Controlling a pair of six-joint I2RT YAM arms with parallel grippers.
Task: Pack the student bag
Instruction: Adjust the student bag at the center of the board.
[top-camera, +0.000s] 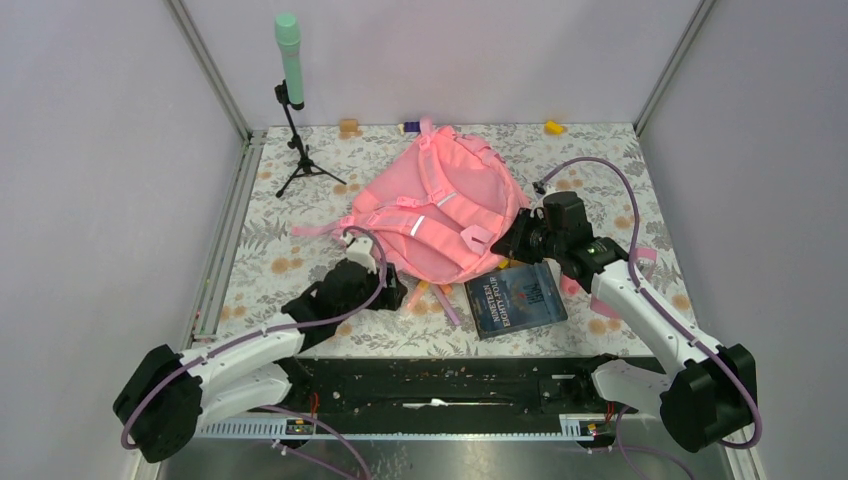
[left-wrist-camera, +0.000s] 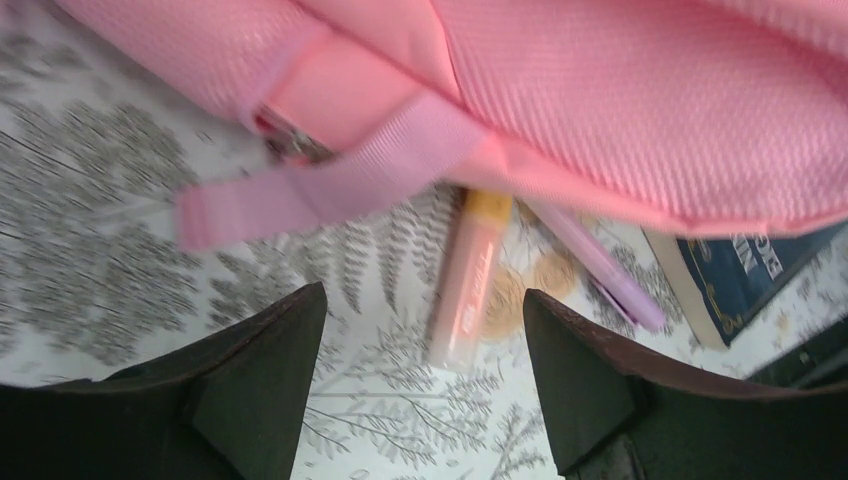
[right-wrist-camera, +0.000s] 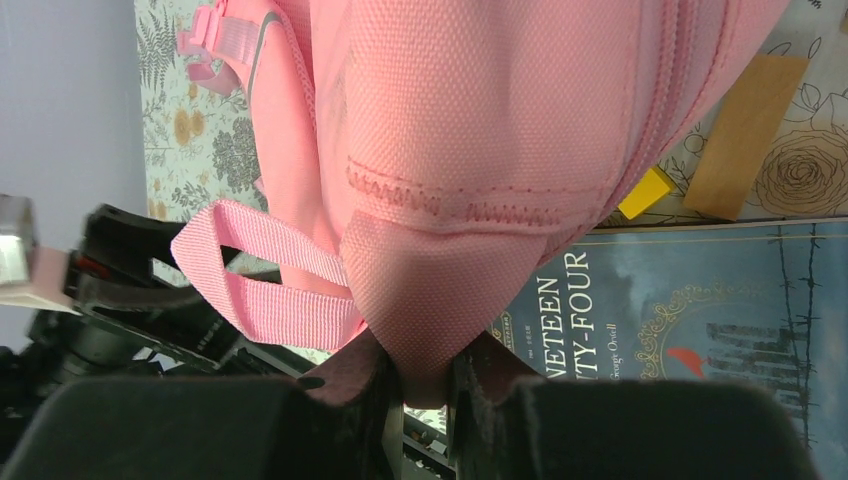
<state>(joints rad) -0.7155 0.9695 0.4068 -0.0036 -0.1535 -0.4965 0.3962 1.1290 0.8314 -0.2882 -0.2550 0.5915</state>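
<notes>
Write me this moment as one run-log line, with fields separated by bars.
left pincer: open, empty, near highlighter | right pincer: shut on student bag corner | book: outside student bag

a dark blue book (top-camera: 515, 300) lies near an orange highlighter (left-wrist-camera: 465, 280) and a purple pen (left-wrist-camera: 600, 265).

The student bag (top-camera: 440, 205) is pink, with paler pink straps and silvery strips. Under it the tablecloth (top-camera: 270, 250) is white with grey ferns and tan flowers. At the bag's near edge lie a dark blue book (top-camera: 515, 300) with pale lettering, a peach highlighter (left-wrist-camera: 465, 280) and a lilac pen (left-wrist-camera: 600, 268). Beyond the bag, a mint-green microphone (top-camera: 288, 45) tops a black tripod (top-camera: 299, 158).
</notes>
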